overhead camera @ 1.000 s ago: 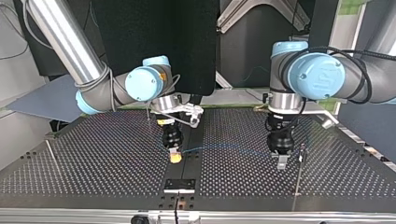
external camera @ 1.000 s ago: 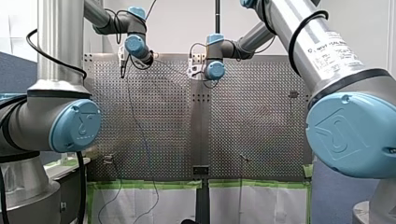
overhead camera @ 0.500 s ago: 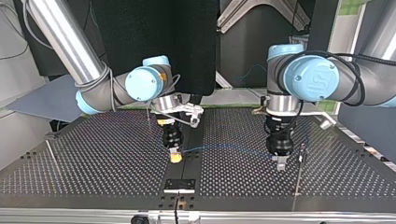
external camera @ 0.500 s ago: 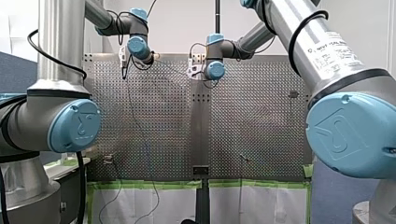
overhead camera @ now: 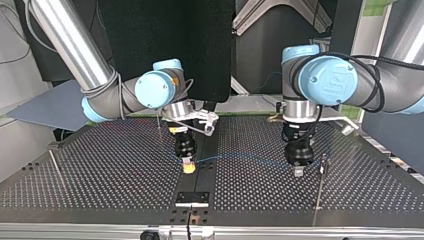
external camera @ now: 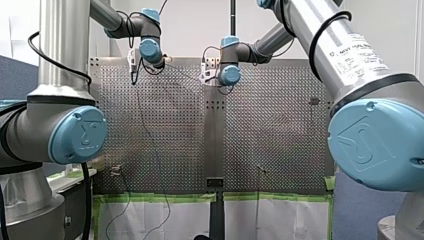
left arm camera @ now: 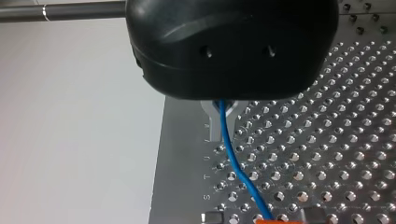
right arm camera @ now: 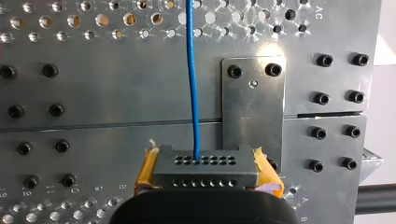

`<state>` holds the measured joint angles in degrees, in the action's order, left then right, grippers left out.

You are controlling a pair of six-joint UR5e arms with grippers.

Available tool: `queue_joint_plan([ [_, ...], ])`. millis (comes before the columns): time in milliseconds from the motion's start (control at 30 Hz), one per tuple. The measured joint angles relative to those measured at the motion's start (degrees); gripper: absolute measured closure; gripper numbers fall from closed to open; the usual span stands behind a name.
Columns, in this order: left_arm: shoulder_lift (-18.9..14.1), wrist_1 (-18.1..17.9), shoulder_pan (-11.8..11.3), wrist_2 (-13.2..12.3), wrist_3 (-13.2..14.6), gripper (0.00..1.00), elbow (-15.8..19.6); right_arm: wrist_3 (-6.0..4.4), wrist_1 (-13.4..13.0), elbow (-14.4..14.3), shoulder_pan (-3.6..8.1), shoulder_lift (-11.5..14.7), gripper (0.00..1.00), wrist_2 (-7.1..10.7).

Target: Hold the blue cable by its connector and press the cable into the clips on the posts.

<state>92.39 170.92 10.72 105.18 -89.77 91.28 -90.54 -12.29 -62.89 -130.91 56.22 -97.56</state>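
Just behind the near edge of the perforated table in the top view, a thin post stands with its clip at the tip, the cable not visibly in it. A little beyond, my right gripper clamps its yellow pads on the grey connector, anchoring one end of the blue cable above the table's middle seam. From there the cable runs in a shallow arc to my left gripper, just beside the post. Its metal fingers look pinched on the line, seemingly to hold it stretched at clip height. No clip appears to have taken the cable yet. Farther back, another post waits.
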Motion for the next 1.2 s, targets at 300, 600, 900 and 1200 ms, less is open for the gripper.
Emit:
queue_joint_plan([
  [300, 2.83, 0.53, 1.4, 0.93, 0.69, 1.0, 0.5, 0.0, 0.57, -0.55, -0.21, 0.0, 1.0, -0.08],
  [600, 4.46, -1.86, 3.0, 1.54, 0.73, 1.0, 3.4, -1.08, 0.4, -4.38, -0.27, 0.0, 1.0, -0.54],
  [900, 7.52, -4.28, 5.3, 2.44, 0.6, 1.0, 6.56, -1.51, 0.1, -8.85, -0.28, 0.0, 1.0, -1.13],
  [1200, 8.03, -7.66, 7.3, 3.84, -0.7, 1.0, 9.72, -2.84, -2.78, -12.91, -0.07, 0.0, 1.0, -1.9],
])
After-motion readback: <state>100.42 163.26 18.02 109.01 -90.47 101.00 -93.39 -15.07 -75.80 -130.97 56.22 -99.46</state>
